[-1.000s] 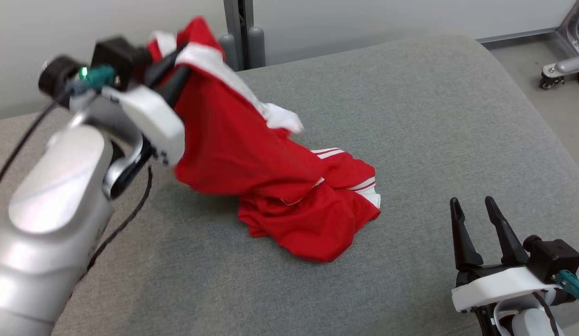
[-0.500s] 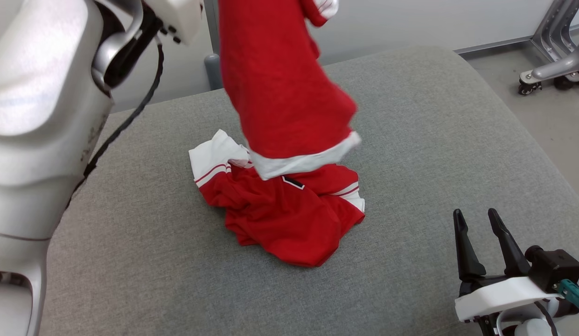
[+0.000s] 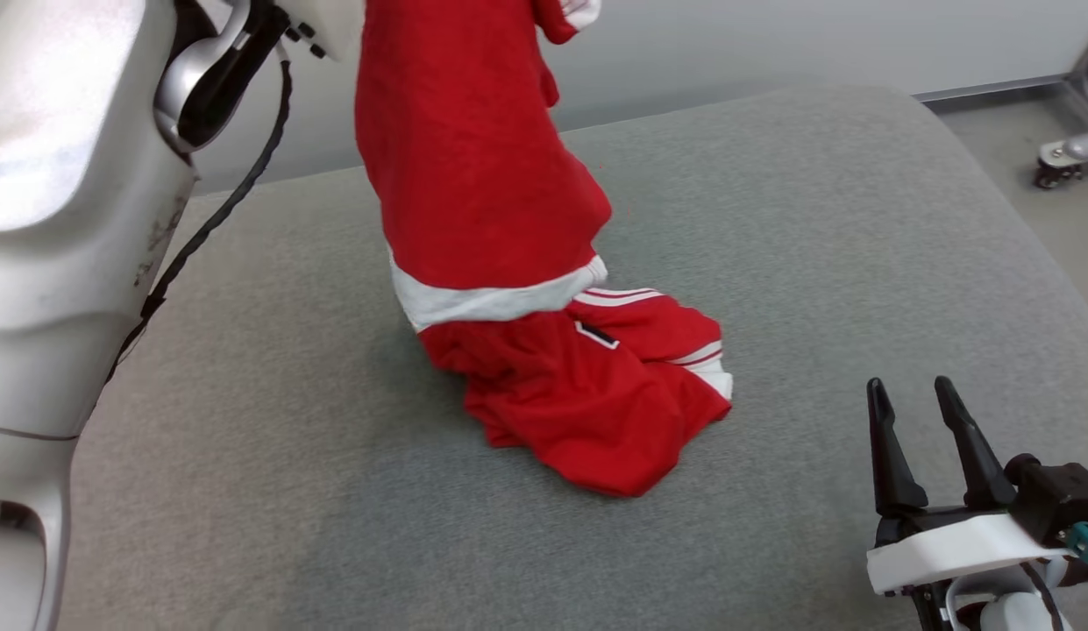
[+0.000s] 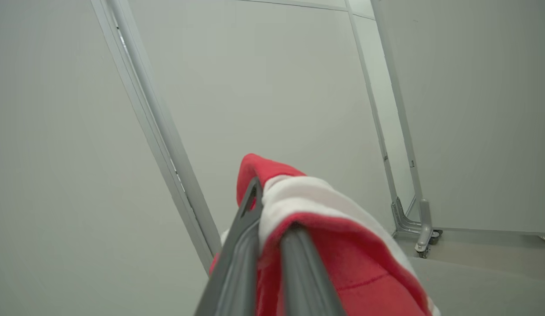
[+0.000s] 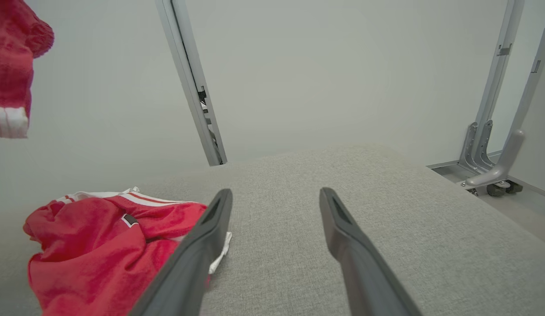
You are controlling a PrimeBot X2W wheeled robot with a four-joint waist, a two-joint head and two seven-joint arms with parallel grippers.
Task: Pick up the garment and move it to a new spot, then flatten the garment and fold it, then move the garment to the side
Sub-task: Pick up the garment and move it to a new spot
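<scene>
Pinching the red garment (image 3: 482, 202) in the left gripper (image 4: 272, 219) up top, left of centre, with another red garment heaped mid-frame on the grey cushion (image 3: 815, 219). Holding the right gripper (image 3: 910, 390) wide, empty, at lower right.

Lab w/ partition panels (image 4: 263, 87), caster frame (image 5: 494, 176).

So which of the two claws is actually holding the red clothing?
The left gripper, pinched shut on the garment; the right gripper stands open, empty.
</scene>
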